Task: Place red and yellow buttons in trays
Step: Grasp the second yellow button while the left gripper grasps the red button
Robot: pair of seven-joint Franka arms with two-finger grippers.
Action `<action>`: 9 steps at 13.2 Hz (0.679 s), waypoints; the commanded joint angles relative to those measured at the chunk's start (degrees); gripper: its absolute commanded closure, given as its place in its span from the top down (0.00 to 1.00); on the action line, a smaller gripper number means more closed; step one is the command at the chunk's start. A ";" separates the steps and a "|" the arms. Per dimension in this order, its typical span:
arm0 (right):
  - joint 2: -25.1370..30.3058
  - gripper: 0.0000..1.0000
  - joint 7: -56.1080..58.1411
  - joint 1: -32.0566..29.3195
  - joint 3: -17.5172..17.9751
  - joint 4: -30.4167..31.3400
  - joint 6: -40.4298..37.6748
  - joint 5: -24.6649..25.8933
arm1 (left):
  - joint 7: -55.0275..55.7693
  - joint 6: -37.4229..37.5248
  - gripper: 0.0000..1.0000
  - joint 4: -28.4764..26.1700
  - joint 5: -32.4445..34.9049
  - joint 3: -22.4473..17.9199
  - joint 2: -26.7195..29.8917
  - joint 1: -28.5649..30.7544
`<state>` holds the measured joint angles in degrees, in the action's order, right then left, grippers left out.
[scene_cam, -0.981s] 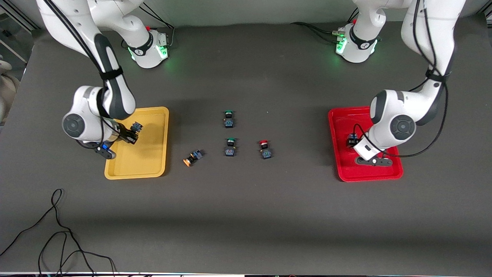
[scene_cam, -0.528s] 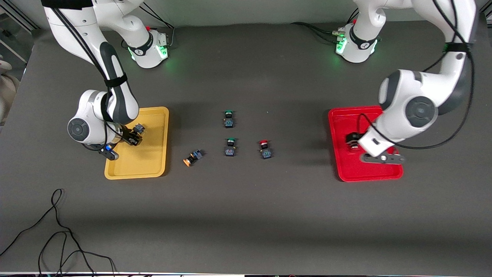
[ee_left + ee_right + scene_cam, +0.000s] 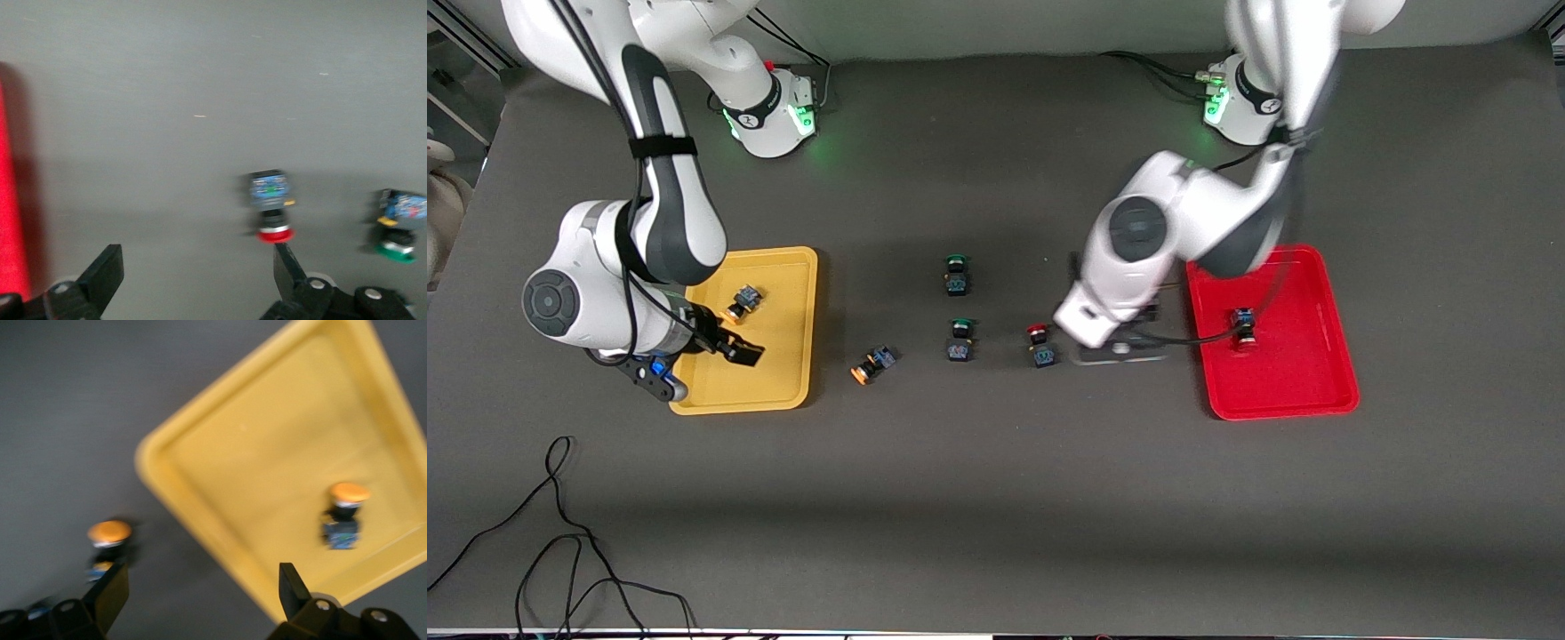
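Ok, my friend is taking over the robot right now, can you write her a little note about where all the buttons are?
Left gripper: open, empty, over the table between the red tray and the loose red button.
Right gripper: open, empty, over the yellow tray.
Done: one red button lies in the red tray; one yellow button lies in the yellow tray.
Left: the loose red button goes to the red tray; the tipped-over yellow button on the table goes to the yellow tray.
The two green buttons stay on the table.
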<state>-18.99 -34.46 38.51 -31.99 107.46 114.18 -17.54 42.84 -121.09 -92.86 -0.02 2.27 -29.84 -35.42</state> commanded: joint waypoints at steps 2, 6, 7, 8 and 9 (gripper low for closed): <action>-11.66 1.00 -12.53 0.17 6.58 -11.10 1.65 -6.35 | 5.05 -4.47 1.00 10.60 -0.33 -1.04 -11.89 -2.55; -19.13 1.00 -15.90 0.34 10.35 -11.74 9.64 -10.23 | 6.37 -10.30 1.00 9.90 -0.24 -0.78 -17.44 -3.60; -21.16 1.00 -18.08 0.34 11.93 -11.39 12.27 -11.80 | 6.46 -10.31 1.00 9.37 -0.24 -0.69 -17.53 -3.61; -22.22 1.00 -19.32 0.43 12.47 -11.04 13.95 -12.60 | 6.72 -10.13 1.00 8.76 -0.50 -0.43 -17.44 -3.69; -22.58 1.00 -19.33 0.43 12.56 -10.78 13.97 -12.61 | 7.60 -9.52 0.99 8.66 -1.46 0.27 -17.44 -3.61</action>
<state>-39.94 -51.60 39.03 -19.93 97.82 127.28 -28.63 48.39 -131.89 -84.92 -0.31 2.53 -47.49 -38.05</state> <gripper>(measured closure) 0.000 0.000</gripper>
